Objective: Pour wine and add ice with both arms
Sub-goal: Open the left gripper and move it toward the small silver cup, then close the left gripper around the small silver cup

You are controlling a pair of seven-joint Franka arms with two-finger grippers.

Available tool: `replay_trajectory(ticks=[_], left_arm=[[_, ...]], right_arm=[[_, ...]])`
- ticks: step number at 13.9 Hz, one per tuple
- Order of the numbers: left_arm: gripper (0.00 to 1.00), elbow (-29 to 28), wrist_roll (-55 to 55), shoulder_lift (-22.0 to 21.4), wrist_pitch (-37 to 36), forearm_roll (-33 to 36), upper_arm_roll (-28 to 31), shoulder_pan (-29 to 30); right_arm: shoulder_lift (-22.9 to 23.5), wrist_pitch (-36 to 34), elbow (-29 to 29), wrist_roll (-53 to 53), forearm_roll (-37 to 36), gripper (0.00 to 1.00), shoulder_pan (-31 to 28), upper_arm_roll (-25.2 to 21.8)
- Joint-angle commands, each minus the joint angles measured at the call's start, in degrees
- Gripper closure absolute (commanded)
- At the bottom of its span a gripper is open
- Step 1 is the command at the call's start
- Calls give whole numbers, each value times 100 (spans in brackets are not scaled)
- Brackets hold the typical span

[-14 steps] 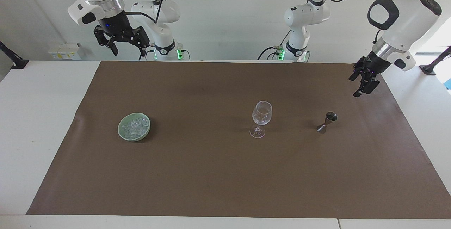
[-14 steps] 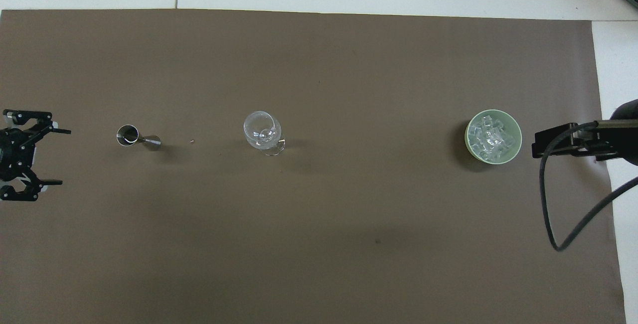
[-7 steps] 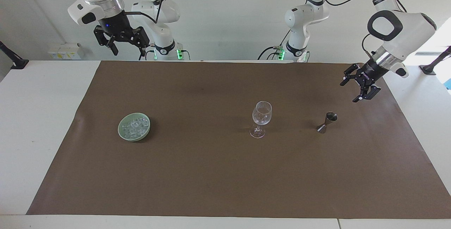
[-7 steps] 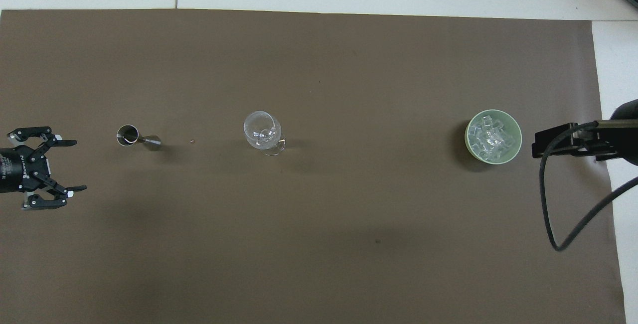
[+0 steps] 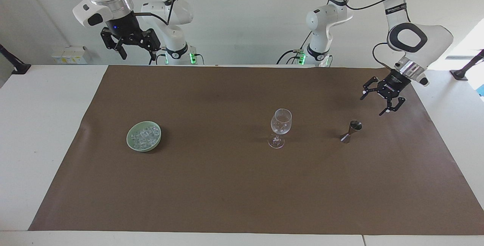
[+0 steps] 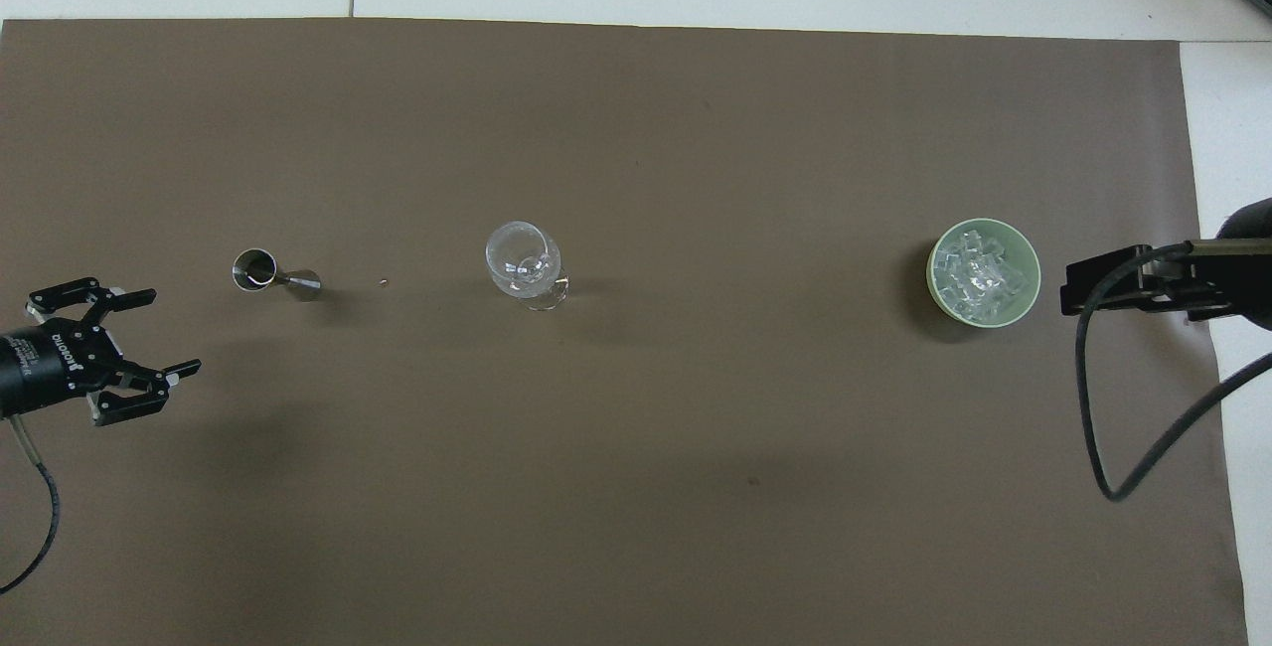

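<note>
Both hands released, nothing held.
Facing view: left hand (image 5: 373, 102) hangs spread over the mat's (image 5: 227, 185) edge near the jigger (image 5: 351, 130); right hand (image 5: 129, 45) waits raised at the surface's robot edge. Overhead view: ice (image 6: 982, 271) fills the green bowl (image 6: 1028, 298) near the mat's right-arm edge; wine glass (image 6: 524, 263) stands mid-mat, wide bare mat around it.

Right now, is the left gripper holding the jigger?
No, the left gripper hangs open in the air with nothing between its fingers, while the jigger stands untouched on the brown mat.
</note>
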Motion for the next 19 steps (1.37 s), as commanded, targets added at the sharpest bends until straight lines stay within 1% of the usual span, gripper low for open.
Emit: replay_trajectory(ticks=[1,3,6,8,10,11,13,16,19], left_arm=[[0,-259,-56,59,597,-744,-51,-14],[0,-276,14,200,800,-1088,-51,-32],[0,-303,461,376,1231,-1992,-59,-286],[0,-338,1092,516,1232,-2895,-59,-295],[0,-539,1839,552,1267,-3547,-59,-339],[0,-592,2086,578,1276,-3838,-59,-418],[0,-602,2412,710,1276,-4199,-59,-453],[0,-567,3404,938,1276,-5200,-59,-629],[0,-549,3634,1009,1267,-5509,-59,-752]], right_arm=[[-134,9,-142,55,87,0,-87,54],[-134,1,-142,55,87,0,-96,54],[-134,9,-142,55,87,0,-87,54],[-134,9,-142,55,87,0,-96,54],[-134,9,-142,55,87,0,-96,54],[-134,9,-142,64,87,0,-87,54],[-134,9,-142,55,87,0,-96,54],[-134,9,-142,55,87,0,-96,54],[-134,9,-142,55,87,0,-96,54]])
